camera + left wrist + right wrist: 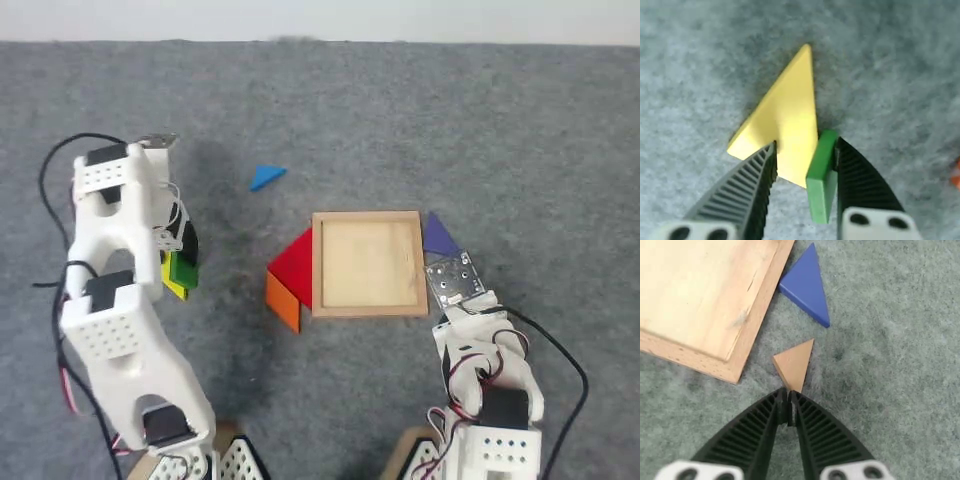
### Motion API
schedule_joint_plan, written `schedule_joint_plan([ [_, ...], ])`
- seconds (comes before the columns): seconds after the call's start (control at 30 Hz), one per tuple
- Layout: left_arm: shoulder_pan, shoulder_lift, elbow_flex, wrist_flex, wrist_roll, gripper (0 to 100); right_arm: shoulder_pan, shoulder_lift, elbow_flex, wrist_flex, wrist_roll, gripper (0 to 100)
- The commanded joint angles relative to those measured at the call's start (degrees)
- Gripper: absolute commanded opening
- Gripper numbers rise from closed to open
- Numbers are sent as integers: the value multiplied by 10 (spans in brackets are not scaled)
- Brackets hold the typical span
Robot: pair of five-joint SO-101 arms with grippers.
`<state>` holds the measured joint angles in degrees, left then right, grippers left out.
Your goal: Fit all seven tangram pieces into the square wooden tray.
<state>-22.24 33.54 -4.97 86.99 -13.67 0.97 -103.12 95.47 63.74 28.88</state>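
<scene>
The square wooden tray (368, 305) (755, 315) lies open on the grey carpet with nothing in it. My left gripper (805, 145) (180, 258) is open over a yellow triangle (785, 115). A green piece (821, 175) (184, 268) stands on edge between the fingers, against one of them. My right gripper (789, 399) is shut, its tips touching a corner of a small tan triangle (794, 362) that lies flat beside the tray's corner. A blue-purple triangle (807, 287) (438, 236) lies just beyond. A red triangle (295, 260) and an orange piece (283, 298) lie against the tray's left side.
A small blue triangle (266, 177) lies alone farther back, left of the tray. The right arm (480, 350) stands at the tray's near right corner. Open carpet stretches behind and in front of the tray.
</scene>
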Motion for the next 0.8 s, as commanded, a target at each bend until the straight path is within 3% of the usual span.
schedule_joint_plan([
  [0.0,23,25,7,-5,-14,134,-4,-8,9,7,12,9],
  [0.13,55,-14,8,-13,-14,68,-4,-8,10,5,12,9],
  [0.3,146,-75,8,0,-13,48,-4,-8,10,4,12,9],
  [0.57,273,-113,-9,-43,83,50,-4,-8,10,5,12,9],
  [0.63,285,-117,-24,-54,105,61,-4,-8,10,6,12,9],
  [0.77,287,-127,-55,-29,115,175,-4,-8,10,7,12,9],
])
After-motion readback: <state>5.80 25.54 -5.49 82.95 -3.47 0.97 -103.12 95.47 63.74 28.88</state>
